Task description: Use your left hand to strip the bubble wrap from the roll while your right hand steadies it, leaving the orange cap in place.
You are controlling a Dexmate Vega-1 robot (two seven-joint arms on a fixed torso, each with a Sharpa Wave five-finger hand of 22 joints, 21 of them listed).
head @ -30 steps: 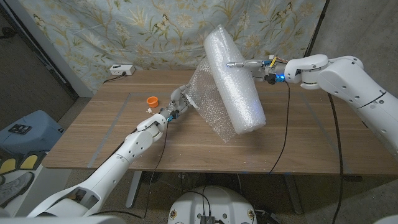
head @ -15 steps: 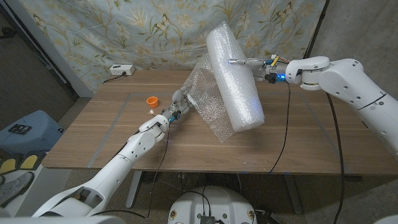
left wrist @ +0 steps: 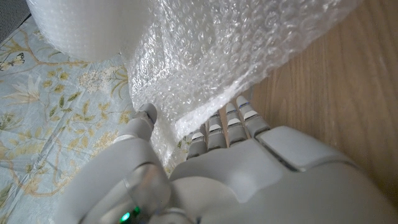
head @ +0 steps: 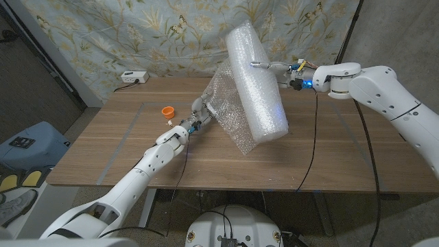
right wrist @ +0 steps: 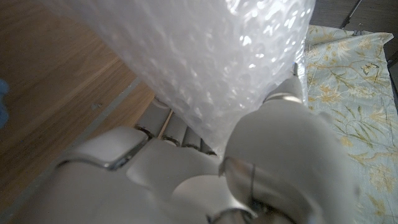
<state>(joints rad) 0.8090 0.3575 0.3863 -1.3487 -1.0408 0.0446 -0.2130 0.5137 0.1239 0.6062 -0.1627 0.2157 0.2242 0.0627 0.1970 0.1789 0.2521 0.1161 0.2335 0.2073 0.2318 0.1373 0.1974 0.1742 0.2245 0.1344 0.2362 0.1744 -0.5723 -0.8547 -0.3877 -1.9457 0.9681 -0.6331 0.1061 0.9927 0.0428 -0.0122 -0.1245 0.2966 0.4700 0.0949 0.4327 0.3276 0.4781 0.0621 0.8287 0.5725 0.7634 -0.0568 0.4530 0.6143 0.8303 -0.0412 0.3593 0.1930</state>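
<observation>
Nearest to me, my left arm reaches from the bottom corner over the wooden table point(head: 123, 147). My left hand point(head: 195, 118) is at the lower edge of the loose bubble wrap sheet point(head: 230, 110). In the left wrist view my fingers point(left wrist: 217, 127) go under the edge of this sheet and my thumb point(left wrist: 144, 118) is on the other side of it, so the hand pinches the sheet between them. The sheet hangs from the roll down to my left hand, spread like a wrinkled curtain, and its lowest corner comes close to the table.

A little further, to the left of my left hand, the orange cap point(head: 167, 110) lies on the table, apart from the roll and from both hands.

The roll of bubble wrap point(head: 255, 82) stands tilted, with its lower end toward me on or just above the table, I cannot tell which, and its upper end leaning away toward the curtain. My right hand point(head: 274, 67) holds the upper part of the roll from the right side. In the right wrist view my fingers and thumb are closed around the bubbled surface point(right wrist: 211, 56).

Behind the table hangs a flowered cloth point(head: 137, 31), and a small white box point(head: 134, 77) sits at the far left edge of the table
</observation>
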